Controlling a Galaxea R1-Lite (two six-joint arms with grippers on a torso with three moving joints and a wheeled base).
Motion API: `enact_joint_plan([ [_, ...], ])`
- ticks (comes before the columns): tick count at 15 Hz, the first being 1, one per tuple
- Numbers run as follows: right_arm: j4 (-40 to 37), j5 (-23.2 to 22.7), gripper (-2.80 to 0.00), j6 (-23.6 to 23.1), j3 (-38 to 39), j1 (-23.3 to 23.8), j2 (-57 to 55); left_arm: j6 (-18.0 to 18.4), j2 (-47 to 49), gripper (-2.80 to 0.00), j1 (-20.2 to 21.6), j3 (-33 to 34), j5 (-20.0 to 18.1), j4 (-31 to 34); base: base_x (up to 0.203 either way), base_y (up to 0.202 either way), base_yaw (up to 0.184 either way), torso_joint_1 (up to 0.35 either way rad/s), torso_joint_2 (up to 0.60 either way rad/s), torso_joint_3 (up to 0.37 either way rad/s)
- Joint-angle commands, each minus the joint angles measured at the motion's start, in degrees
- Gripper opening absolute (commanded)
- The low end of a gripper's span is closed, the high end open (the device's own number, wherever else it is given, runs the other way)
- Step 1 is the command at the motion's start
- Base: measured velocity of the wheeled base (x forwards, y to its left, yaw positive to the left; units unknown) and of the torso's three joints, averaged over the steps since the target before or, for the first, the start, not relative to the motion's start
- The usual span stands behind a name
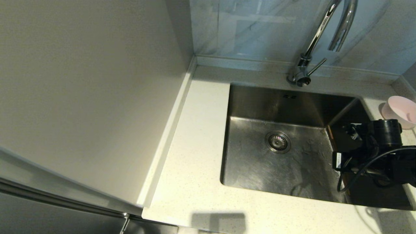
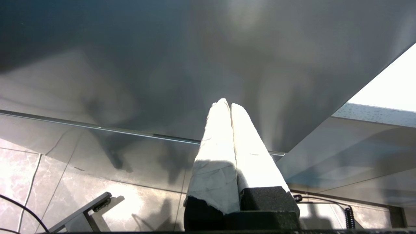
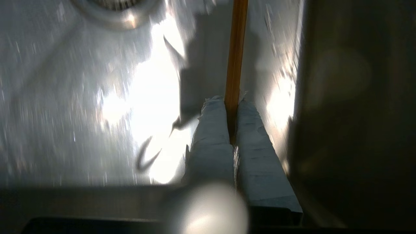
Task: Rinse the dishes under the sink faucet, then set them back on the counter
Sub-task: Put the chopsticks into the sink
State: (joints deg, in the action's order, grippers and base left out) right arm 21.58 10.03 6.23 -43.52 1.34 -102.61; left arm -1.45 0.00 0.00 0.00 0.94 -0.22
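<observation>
My right gripper (image 3: 231, 99) is shut on the brown wooden chopsticks (image 3: 236, 48), which point out past its fingertips over the wet floor of the sink (image 1: 260, 107). In the head view the right arm (image 1: 383, 139) hangs low over the basin's right side, off to the right of the drain strainer (image 1: 278, 141). The chrome faucet (image 1: 325, 29) arches over the back rim with its thin lever (image 1: 317, 66) at the base. The pink bowl (image 1: 401, 109) sits on the counter to the right of the sink. The yellow bowl is out of view. My left gripper (image 2: 227, 104) is shut and empty, parked low.
The speckled counter (image 1: 195, 146) runs along the left and front of the sink. A tall pale panel (image 1: 91, 97) stands along the counter's left edge. The left wrist view shows a grey cabinet front (image 2: 162, 65) and floor tiles (image 2: 29, 169).
</observation>
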Motion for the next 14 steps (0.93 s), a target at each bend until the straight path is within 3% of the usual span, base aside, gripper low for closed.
enact_joint_plan([
  [1, 7.48, -0.51, -2.80, 0.09, -0.88, -0.47, -7.97, -0.04, -0.18, -2.80, 0.00, 0.00, 0.03, -0.04, 0.000, 0.000, 0.000, 0.000, 0.00, 0.000],
  [3, 7.08, -0.74, -2.80, -0.83, -5.36, -0.52, -9.85, -0.04, -0.18, -2.80, 0.00, 0.00, 0.03, -0.04, 0.000, 0.000, 0.000, 0.000, 0.00, 0.000],
  [7, 2.78, 0.17, -2.80, -9.30, -10.49, 0.05, -12.13, -0.04, -0.18, -2.80, 0.00, 0.00, 0.03, -0.04, 0.000, 0.000, 0.000, 0.000, 0.00, 0.000],
  [14, 2.91, 7.99, -2.80, -12.17, -16.58, 1.17, -22.23, -0.04, -0.18, -2.80, 0.00, 0.00, 0.03, -0.04, 0.000, 0.000, 0.000, 0.000, 0.00, 0.000],
])
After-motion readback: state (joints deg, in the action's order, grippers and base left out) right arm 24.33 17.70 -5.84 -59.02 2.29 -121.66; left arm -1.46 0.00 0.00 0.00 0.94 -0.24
